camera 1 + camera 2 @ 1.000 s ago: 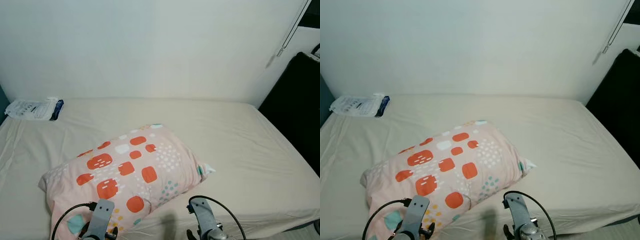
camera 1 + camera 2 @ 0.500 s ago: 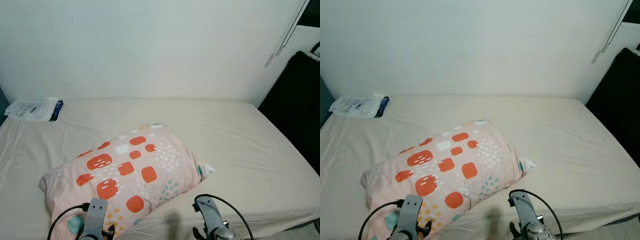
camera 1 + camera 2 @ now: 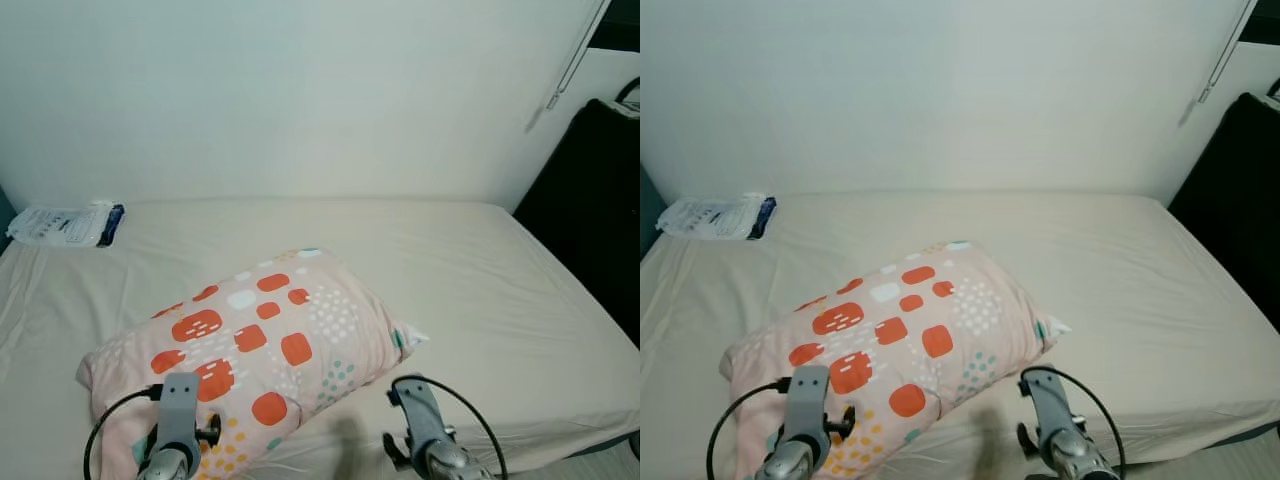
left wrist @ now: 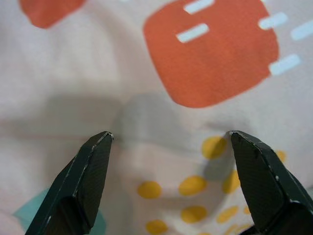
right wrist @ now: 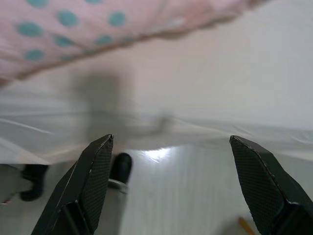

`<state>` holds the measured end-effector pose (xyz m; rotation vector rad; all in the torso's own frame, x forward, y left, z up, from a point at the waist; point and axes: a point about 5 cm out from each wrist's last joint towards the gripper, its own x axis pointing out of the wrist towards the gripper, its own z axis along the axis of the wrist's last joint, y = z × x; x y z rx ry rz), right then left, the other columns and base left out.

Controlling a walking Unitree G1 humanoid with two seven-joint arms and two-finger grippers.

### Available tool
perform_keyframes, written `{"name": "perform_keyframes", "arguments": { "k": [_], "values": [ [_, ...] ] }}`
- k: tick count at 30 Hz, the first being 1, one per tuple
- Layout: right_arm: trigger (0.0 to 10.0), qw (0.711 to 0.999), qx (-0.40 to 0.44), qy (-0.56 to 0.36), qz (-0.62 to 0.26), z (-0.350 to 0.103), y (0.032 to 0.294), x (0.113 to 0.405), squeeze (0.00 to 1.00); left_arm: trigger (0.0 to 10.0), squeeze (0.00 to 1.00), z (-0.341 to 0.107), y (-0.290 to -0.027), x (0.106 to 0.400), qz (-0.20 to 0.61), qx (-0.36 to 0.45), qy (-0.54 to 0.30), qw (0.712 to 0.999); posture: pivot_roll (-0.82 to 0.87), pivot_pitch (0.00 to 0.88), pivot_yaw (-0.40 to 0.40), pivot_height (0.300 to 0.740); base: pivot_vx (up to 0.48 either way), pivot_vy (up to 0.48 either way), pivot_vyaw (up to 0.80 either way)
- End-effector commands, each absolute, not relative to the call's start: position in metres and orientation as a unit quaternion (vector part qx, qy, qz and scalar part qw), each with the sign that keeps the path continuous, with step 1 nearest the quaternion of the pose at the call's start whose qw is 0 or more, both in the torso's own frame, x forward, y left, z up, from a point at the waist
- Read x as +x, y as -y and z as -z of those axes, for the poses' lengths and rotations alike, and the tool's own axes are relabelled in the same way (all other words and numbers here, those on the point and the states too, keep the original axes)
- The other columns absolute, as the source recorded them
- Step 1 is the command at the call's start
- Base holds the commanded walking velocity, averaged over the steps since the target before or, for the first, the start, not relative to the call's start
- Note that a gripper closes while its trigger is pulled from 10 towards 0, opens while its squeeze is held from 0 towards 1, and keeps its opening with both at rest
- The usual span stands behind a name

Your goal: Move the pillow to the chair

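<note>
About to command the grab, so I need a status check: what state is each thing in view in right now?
pillow: lying flat on the bed, not gripped.
left gripper: open, fingers pointing at the pillow's patterned cover.
right gripper: open, holding nothing, over the bed's edge beside the pillow.
bed: sheet smooth, lightly wrinkled.
white packet: lying flat at the bed's far left corner.

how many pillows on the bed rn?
1. The pillow, pink with orange patches, lies on the bed near its front edge, left of middle. The left gripper hangs open just above it. The white packet at the far-left corner isn't a pillow.
</note>
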<state>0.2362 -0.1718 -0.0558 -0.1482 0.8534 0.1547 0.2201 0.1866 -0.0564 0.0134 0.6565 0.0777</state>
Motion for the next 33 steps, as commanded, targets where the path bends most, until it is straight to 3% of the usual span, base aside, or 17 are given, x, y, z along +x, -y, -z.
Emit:
{"name": "perform_keyframes", "arguments": {
  "k": [1,10,13,25,33],
  "values": [
    [10.0,0.903,-0.050,-0.420,-0.080,0.056,0.172,0.235,0.00,10.0,0.00,0.061,-0.184,0.214,-0.028,0.006,-0.332,0.943,0.09,0.000,-0.103,0.740,0.000,0.000,0.00],
    [10.0,0.914,0.008,-0.395,-0.095,0.052,0.165,0.241,0.00,10.0,0.00,0.068,-0.185,0.198,-0.030,0.014,-0.342,0.939,0.11,0.000,-0.124,0.740,0.000,0.000,0.00],
    [10.0,0.912,-0.008,-0.393,-0.118,0.052,0.160,0.240,0.00,10.0,0.00,0.071,-0.186,0.193,-0.032,0.009,-0.347,0.937,0.11,0.000,-0.125,0.740,0.000,0.000,0.00],
    [10.0,0.907,-0.008,-0.409,-0.097,0.056,0.171,0.235,0.00,10.0,0.00,0.057,-0.172,0.217,0.005,-0.006,-0.300,0.954,0.10,0.000,-0.149,0.740,0.000,0.000,0.00],
    [10.0,0.913,0.009,-0.394,-0.108,0.053,0.168,0.238,0.00,10.0,0.00,0.063,-0.160,0.211,0.043,0.001,-0.331,0.943,0.08,0.000,-0.137,0.740,0.000,0.000,0.00]
  ]
}}
